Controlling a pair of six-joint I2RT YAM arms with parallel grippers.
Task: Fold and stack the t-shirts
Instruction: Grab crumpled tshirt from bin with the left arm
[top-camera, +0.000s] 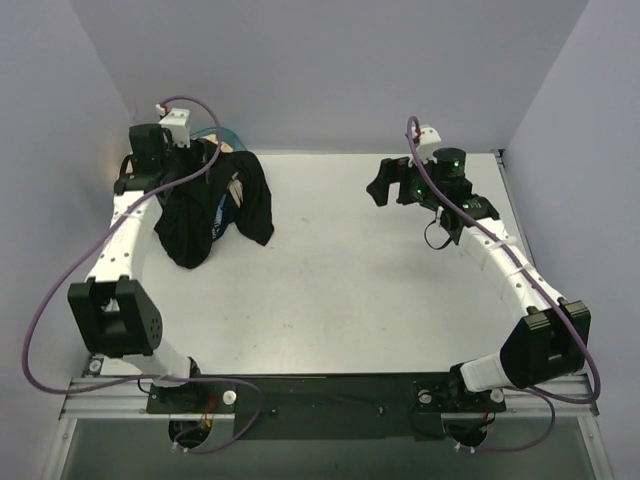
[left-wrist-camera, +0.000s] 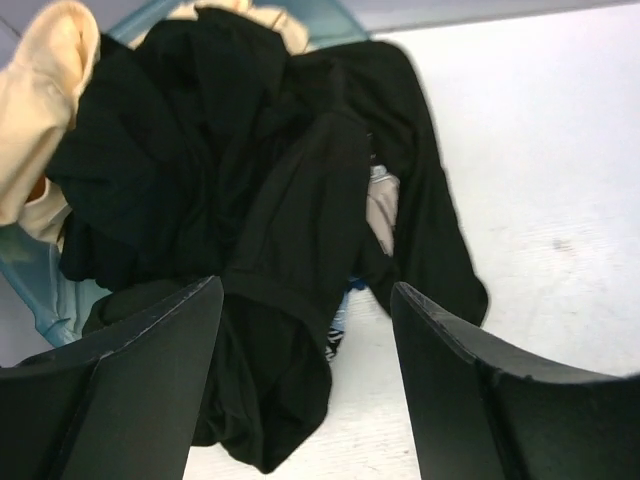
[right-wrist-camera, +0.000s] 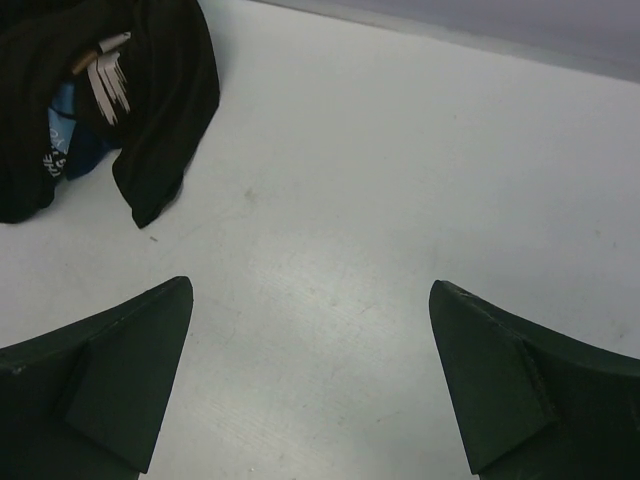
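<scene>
Picking a garment was the step in hand. The left pincer (left-wrist-camera: 308, 292) hung open astride a fold of the black t-shirts (left-wrist-camera: 250, 170), which were heaped at the desk's (right-wrist-camera: 380, 150) far-left corner against the teal basket (left-wrist-camera: 35, 285). The right pincer (right-wrist-camera: 310, 290) gaped, well apart. The next move called for closing on one shirt only.

This is a robotics lab cell rather than anyone's home. A bare white tabletop (top-camera: 350, 290) is boxed in on three sides by plain lavender-grey wall panels (top-camera: 300, 60). The left arm (top-camera: 120, 240) and right arm (top-camera: 510, 265) (a green light glows on the right one) are bolted to a metal rail (top-camera: 330, 385) at the near edge, with purple cables (top-camera: 40, 310) looping loose. The only homely touch is a heap of t-shirts (top-camera: 215, 205) spilling from a teal basket (left-wrist-camera: 40, 290).
</scene>
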